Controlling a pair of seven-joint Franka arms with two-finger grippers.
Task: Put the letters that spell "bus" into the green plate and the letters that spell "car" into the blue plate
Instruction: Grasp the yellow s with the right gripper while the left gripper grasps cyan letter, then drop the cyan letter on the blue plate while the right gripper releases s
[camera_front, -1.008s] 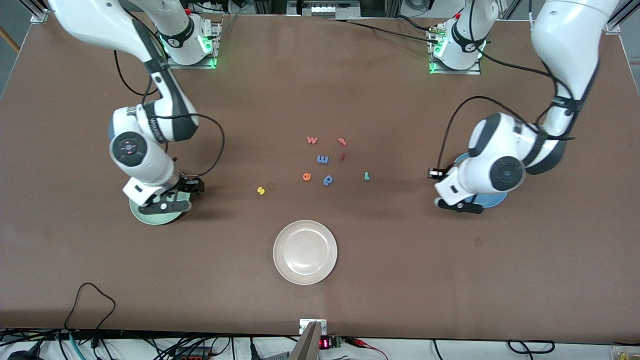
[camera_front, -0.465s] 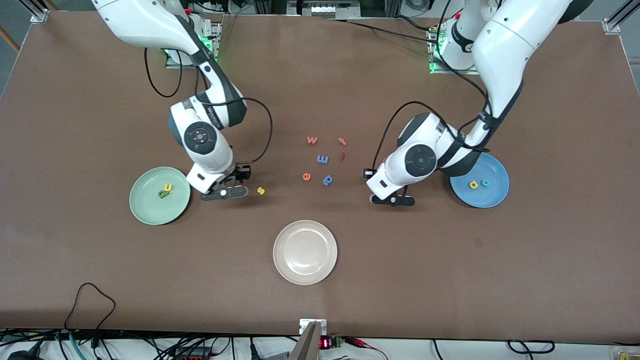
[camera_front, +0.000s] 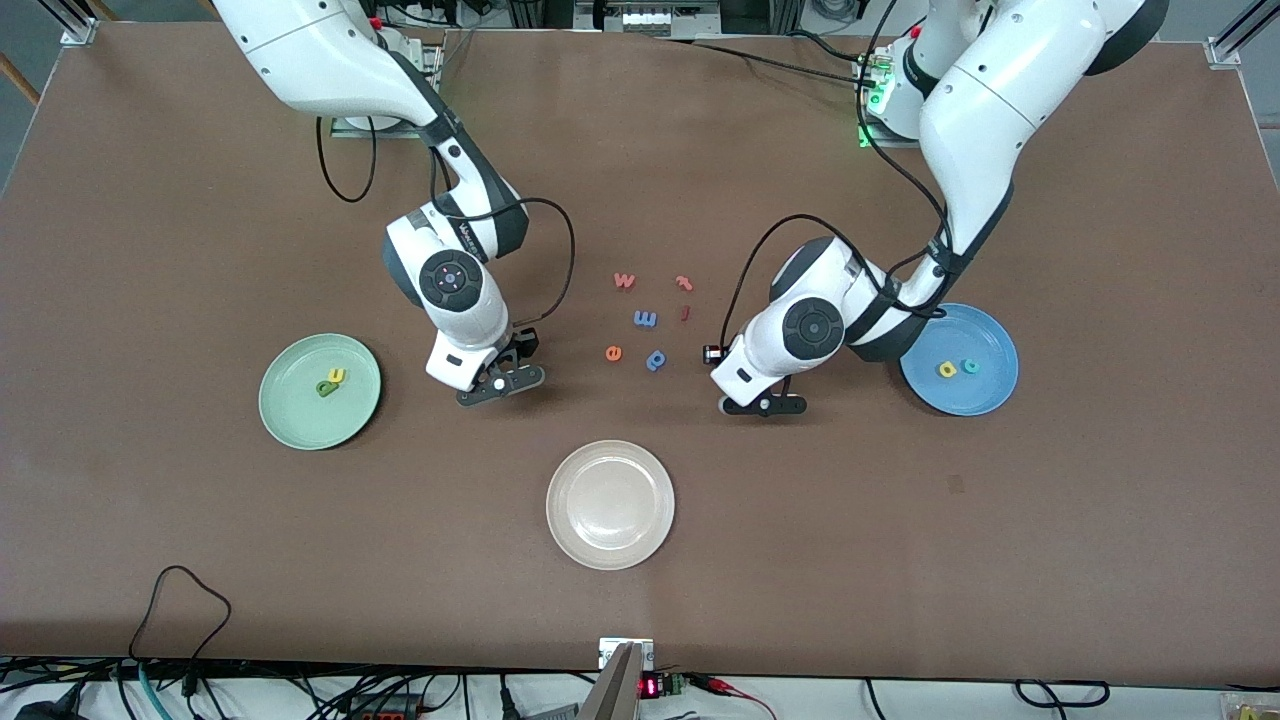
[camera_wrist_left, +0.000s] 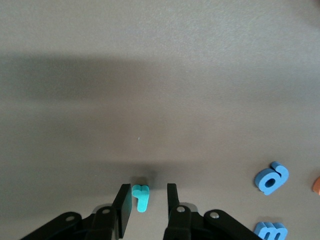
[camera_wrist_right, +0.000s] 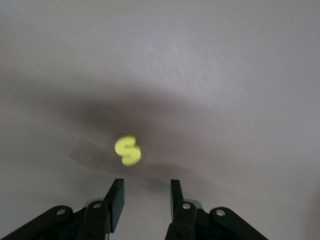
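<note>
The green plate (camera_front: 290, 420) holds a dark green "b" and a yellow "u" (camera_front: 331, 380). In the blue plate (camera_front: 990, 398) lie a yellow "a" (camera_front: 946, 369) and a teal "c" (camera_front: 969, 366). My left gripper (camera_wrist_left: 148, 186) is low over the table between the letter cluster and the blue plate. It is open, with the teal "r" (camera_wrist_left: 142, 200) between its fingers, close to one finger. My right gripper (camera_wrist_right: 146, 181) hangs open between the green plate and the cluster, with the yellow "s" (camera_wrist_right: 128, 150) just ahead of its fingertips. Both letters are hidden in the front view.
A cream-white plate (camera_front: 610, 555) sits nearer the front camera, mid-table. Loose letters lie between the grippers: orange "w" (camera_front: 624, 280), blue "m" (camera_front: 645, 319), orange "e" (camera_front: 613, 352), a blue round-bowled letter (camera_front: 656, 359) and two small red ones (camera_front: 684, 283).
Both arms swung from over their plates toward the table's middle. The right gripper came over the "s", the left one down around the "r". Both sets of fingers narrowed.
</note>
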